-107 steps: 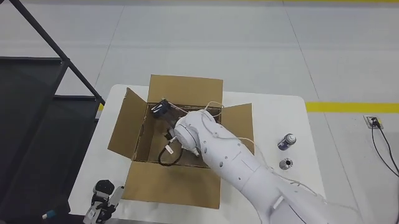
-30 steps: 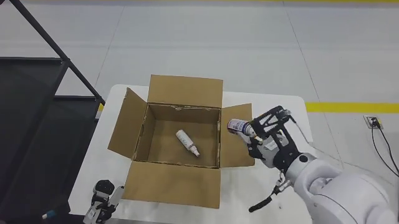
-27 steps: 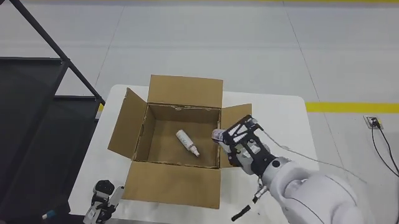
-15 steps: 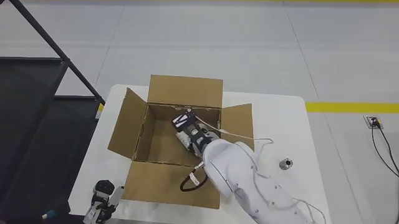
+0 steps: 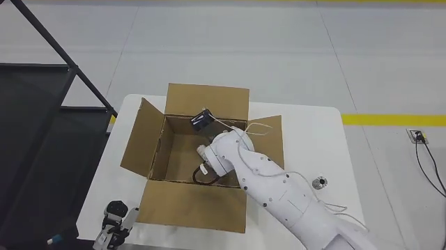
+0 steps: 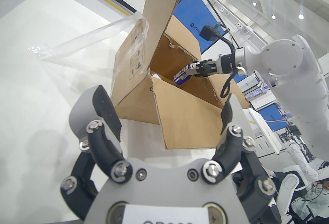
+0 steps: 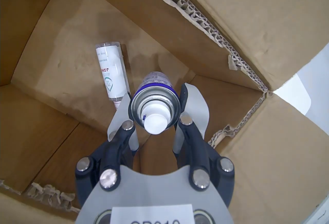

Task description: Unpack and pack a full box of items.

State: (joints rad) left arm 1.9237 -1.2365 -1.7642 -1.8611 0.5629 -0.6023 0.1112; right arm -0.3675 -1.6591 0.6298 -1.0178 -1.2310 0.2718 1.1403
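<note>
Box (image 5: 195, 207): one bottle (image 7: 111, 73), one can (image 7: 154, 100), seemingly aerosol.

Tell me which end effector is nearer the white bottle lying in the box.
Right. The right end effector, gripping a spray can, is inside the box, close beside the white bottle. The left end effector is outside the box, over the table.

A bottle (image 7: 111, 73) lies across the box (image 7: 72, 42) floor; cardboard beside it seems free, hemmed by the walls (image 7: 167, 21).
</note>
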